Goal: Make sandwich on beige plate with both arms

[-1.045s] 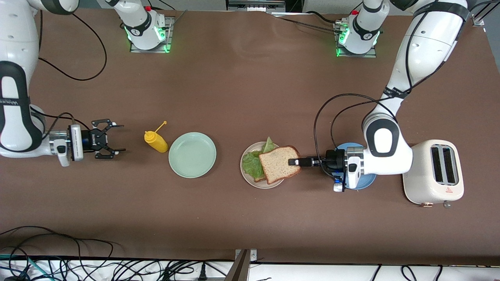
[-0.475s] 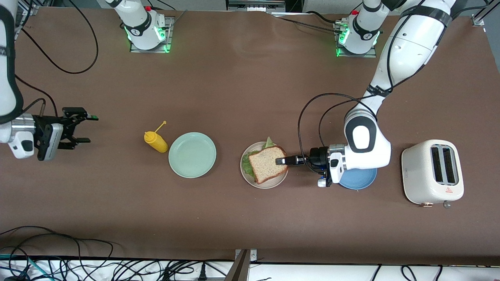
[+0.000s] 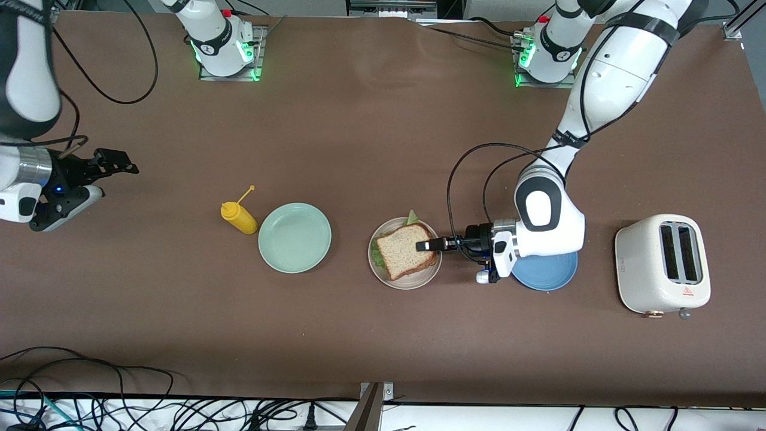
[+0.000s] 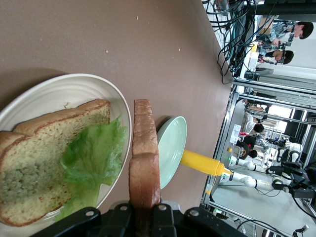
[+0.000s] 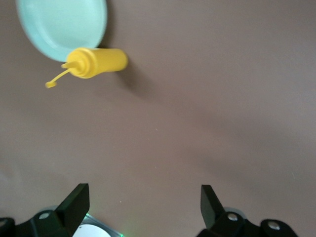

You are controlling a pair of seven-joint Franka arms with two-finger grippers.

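Note:
The beige plate [image 3: 413,284] holds a bottom bread slice [image 4: 39,148] with a ruffled green lettuce leaf [image 4: 91,158] on it. My left gripper [image 3: 426,245] is shut on the crust edge of a second brown bread slice [image 3: 407,250]. It holds that slice over the lettuce and the plate, and a strip of lettuce [image 3: 376,252] shows past its edge. In the left wrist view the held slice [image 4: 144,163] shows edge-on between the jaws, apart from the leaf. My right gripper [image 3: 111,173] is open and holds nothing, over bare table at the right arm's end.
A mint-green plate [image 3: 294,237] and a yellow squeeze bottle [image 3: 239,218] stand between the beige plate and the right gripper. A blue plate [image 3: 553,272] lies under the left wrist. A white toaster [image 3: 663,265] stands at the left arm's end.
The left gripper has carried the held slice from the plate's edge to over the lettuce. The right arm has drawn back toward its end of the table and turned its wrist.

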